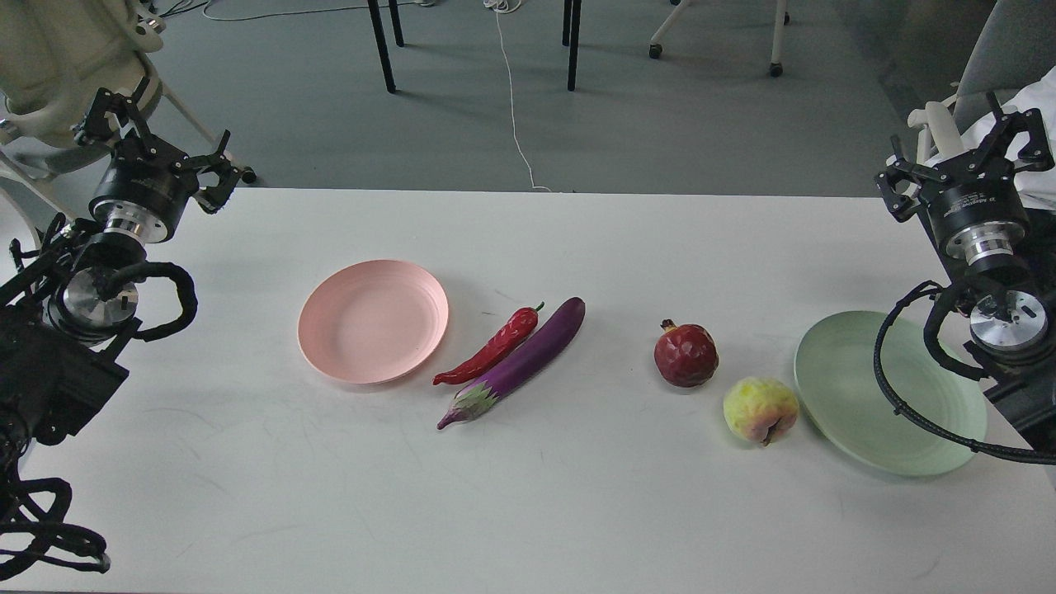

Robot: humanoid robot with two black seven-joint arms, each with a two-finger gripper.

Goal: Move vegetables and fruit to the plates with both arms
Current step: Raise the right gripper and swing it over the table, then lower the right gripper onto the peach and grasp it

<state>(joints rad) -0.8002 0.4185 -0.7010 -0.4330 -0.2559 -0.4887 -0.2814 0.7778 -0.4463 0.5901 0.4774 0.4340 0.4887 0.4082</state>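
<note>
A pale pink plate (373,322) lies left of centre on the white table. Just right of it a red chili pepper (492,350) lies against a long purple eggplant (521,361). Further right sit a dark red pomegranate (685,355) and a yellow-green fruit (760,409), the latter touching the rim of a pale green plate (858,396). My left gripper (157,140) hovers open at the far left edge, well away from everything. At the far right my right gripper (961,157) is raised and open, behind the green plate. Both hold nothing.
The table's far edge (528,191) runs behind the objects, with chair and table legs and a white cable on the floor beyond. A looped black cable (899,396) of the right arm hangs over the green plate.
</note>
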